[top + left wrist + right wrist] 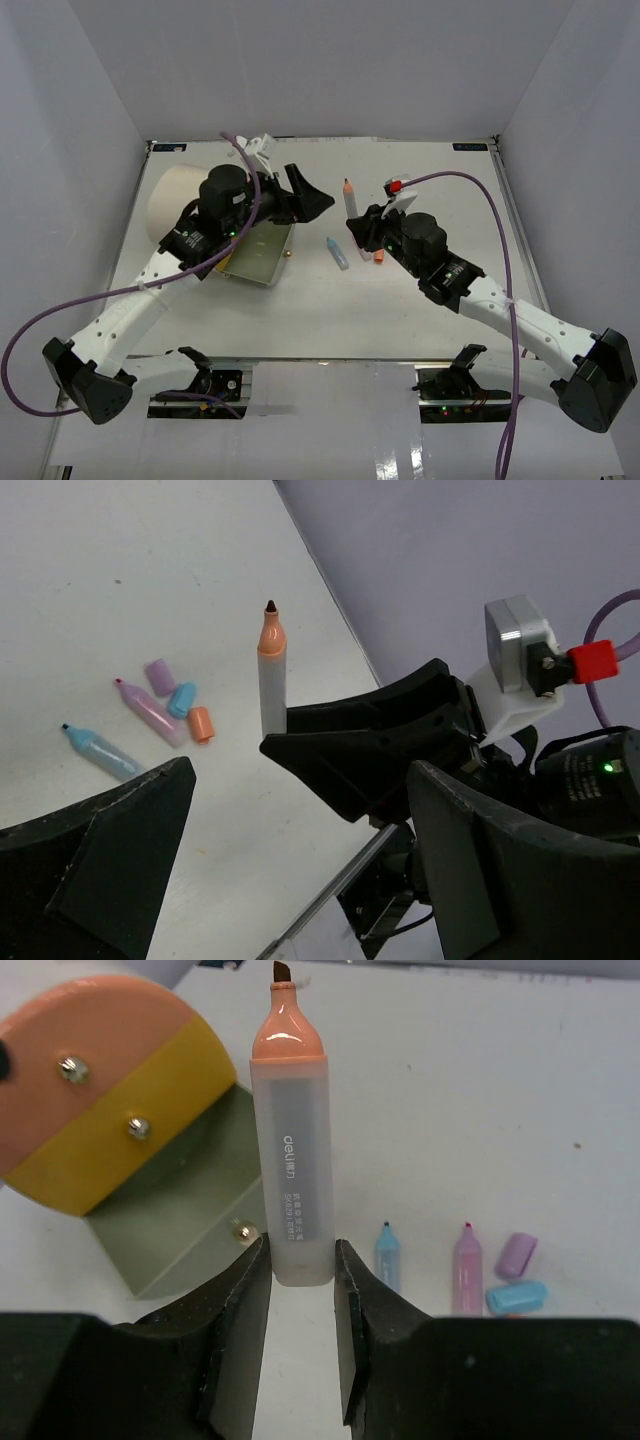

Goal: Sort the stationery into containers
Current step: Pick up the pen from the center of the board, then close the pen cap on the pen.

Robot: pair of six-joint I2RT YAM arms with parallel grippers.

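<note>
The right gripper is squeezing the bottom of the orange marker, holding it straight up near the round container, while the left gripper is hanging wide open.

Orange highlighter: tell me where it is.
The orange highlighter stands upright in the right tool, mid-table in the top view, right of the open drawer and beyond the blue highlighter.
</note>
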